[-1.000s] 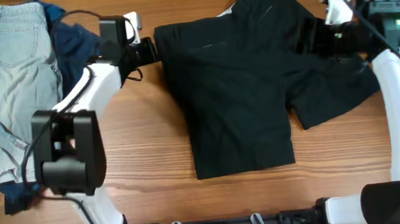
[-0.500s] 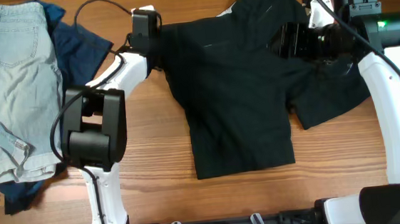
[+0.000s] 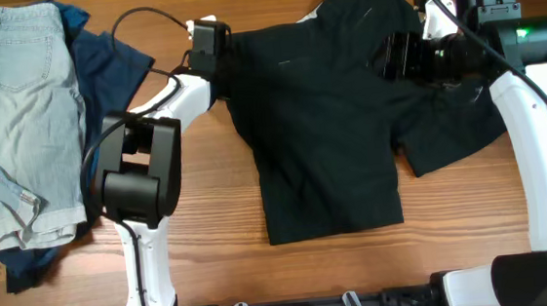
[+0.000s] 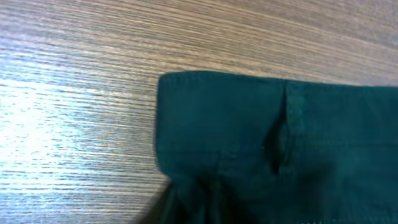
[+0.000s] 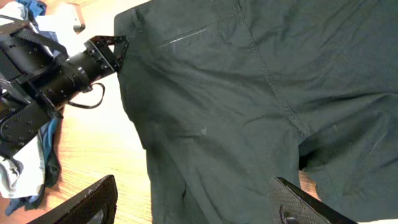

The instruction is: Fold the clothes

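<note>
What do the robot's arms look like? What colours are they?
Each arm is a smooth white shell with chunky black joints. The left arm has a big boxy black joint and a thin black cable looping above it. The right arm shows a small green light near its wrist. The right gripper has black fingers.

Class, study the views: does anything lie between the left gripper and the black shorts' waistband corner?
Nothing visible does. The left gripper sits right at the waistband corner of the black shorts, with only bare table beside it. The denim shorts and navy garment lie apart, off to the side.
</note>
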`<state>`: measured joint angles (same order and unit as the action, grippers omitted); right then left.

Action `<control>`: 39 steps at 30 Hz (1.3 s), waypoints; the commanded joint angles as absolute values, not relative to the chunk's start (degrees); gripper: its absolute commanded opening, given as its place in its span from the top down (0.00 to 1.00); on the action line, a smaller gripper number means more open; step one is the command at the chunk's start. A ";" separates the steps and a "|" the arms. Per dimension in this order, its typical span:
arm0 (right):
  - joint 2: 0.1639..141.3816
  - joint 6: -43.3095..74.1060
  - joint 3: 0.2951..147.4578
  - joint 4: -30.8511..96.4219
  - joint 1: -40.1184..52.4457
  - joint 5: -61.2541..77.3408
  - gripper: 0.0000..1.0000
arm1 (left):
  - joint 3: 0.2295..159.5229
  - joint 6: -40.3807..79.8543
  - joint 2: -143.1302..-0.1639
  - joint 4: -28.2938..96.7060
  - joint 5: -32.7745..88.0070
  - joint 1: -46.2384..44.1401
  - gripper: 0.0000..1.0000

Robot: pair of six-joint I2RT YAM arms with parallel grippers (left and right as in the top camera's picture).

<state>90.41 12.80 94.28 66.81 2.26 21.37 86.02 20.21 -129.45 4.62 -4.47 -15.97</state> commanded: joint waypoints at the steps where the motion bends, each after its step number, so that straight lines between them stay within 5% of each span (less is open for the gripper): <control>1: 89.76 13.67 94.80 66.92 2.42 20.60 0.22 | 86.61 19.99 -130.58 4.45 -4.62 -15.57 0.96; 8: 89.78 15.64 92.92 66.89 2.42 20.62 0.23 | 86.61 20.45 -124.07 8.43 -4.64 -8.43 0.96; 14: 90.94 17.04 91.74 67.00 3.16 20.62 0.27 | 86.61 27.99 -120.81 25.02 -4.56 -0.01 0.96; 26: 92.42 31.90 65.49 54.76 19.33 17.56 0.34 | 86.61 32.36 -118.15 40.03 13.85 1.15 0.96; 34: 92.44 33.19 58.74 46.11 22.37 16.08 0.34 | 86.61 30.22 -113.16 39.44 2.22 2.48 0.94; 35: 92.44 32.93 58.59 43.18 22.04 16.03 0.35 | 86.61 30.24 -113.14 39.42 2.24 2.52 0.80; 36: 92.44 32.86 58.59 40.53 21.78 16.10 0.35 | 86.61 30.22 -113.14 39.44 2.24 2.55 0.39; 39: 92.42 29.95 58.63 34.02 21.67 15.57 0.34 | 86.65 28.01 -111.44 40.49 2.04 2.52 0.03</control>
<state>92.16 31.92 58.48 36.49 21.91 17.12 86.52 30.26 -114.19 39.86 3.29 2.07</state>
